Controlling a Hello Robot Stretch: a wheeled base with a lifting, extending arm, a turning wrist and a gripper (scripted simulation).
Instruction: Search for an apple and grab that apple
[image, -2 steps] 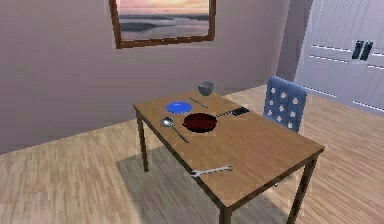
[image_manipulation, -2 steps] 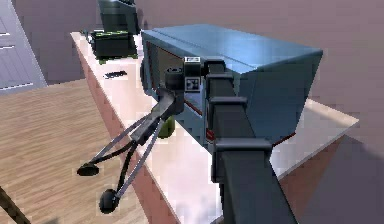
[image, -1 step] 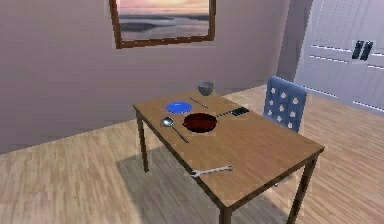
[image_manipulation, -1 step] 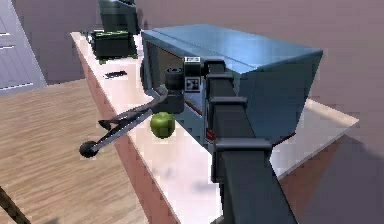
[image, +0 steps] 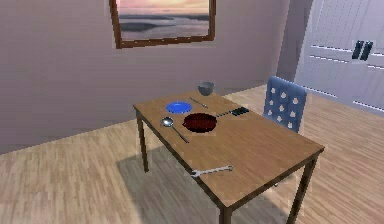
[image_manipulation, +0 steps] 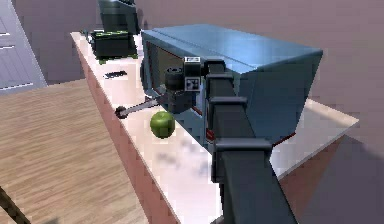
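Observation:
A green apple (image_manipulation: 161, 123) shows at the near edge of a pale counter (image_manipulation: 190, 170) in the arm side view. My gripper (image_manipulation: 128, 110) reaches out from the dark arm (image_manipulation: 235, 140), its dark body just above and right of the apple. The thin fingers (image_manipulation: 140, 104) point left past the counter's edge. Whether the apple rests on the counter or hangs from the gripper is unclear, so I cannot tell whether the gripper holds anything.
A large blue-grey box-shaped appliance (image_manipulation: 240, 65) stands on the counter behind the arm, with dark appliances (image_manipulation: 110, 45) farther along. The forward view has a wooden table (image: 255, 150) with a blue plate (image: 178, 108), a dark red bowl (image: 200, 122), a grey bowl (image: 206, 88) and cutlery, a blue chair (image: 283, 103), and white doors (image: 345, 50).

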